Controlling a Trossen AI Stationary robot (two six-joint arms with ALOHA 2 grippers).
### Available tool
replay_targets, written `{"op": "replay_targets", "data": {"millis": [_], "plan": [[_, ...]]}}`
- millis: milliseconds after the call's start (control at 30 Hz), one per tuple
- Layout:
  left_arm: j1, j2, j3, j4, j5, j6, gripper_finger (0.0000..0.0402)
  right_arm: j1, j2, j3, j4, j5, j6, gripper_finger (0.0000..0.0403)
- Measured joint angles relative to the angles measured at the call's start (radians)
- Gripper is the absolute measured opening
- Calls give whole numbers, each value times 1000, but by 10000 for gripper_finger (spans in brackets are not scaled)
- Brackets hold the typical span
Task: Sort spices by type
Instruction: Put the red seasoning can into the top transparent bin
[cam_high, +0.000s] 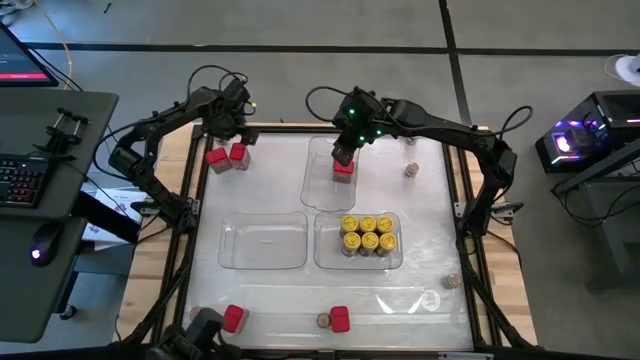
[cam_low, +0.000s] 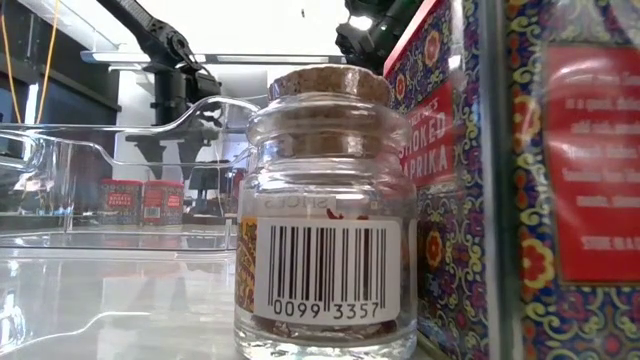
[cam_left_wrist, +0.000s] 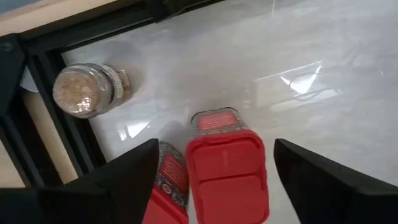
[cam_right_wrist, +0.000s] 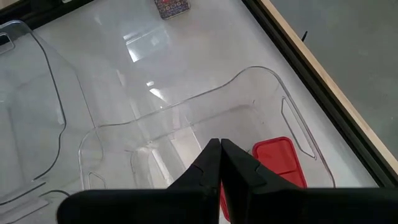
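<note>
Under my left wrist: my left pincer wide around a red boxy plastic-lidded spice tin; a tan-brown round jar, unseen overhead. Right pincer shut.

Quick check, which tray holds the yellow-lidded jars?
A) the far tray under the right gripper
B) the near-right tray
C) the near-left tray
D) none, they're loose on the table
B: the high view shows the yellow-lidded jars packed in the near-right tray; the near-left tray looks empty, and the far tray holds a red box.
</note>
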Motion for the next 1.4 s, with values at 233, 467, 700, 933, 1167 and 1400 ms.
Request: {"op": "replay_targets", "data": {"millis": [233, 467, 700, 933, 1167, 1400], "plan": [[-8, 0, 0, -13, -18, -77, 329, 0, 0, 0, 2, 0, -8, 0], [-33, 0, 0, 23, -44, -104, 330, 0, 0, 0, 5, 1, -4, 0], [-39, 0, 0, 7, -25, -134, 330, 0, 1, -2, 5, 1, 15, 0], [-39, 36, 0, -6, -21, -151, 330, 0, 7, -2, 7, 1, 18, 0], [-51, 94, 0, -11, -9, -149, 328, 4, 17, -2, 13, 0, 36, 0], [-64, 105, 0, -23, -29, -132, 328, 9, 17, -2, 13, 3, 34, 0]]}}
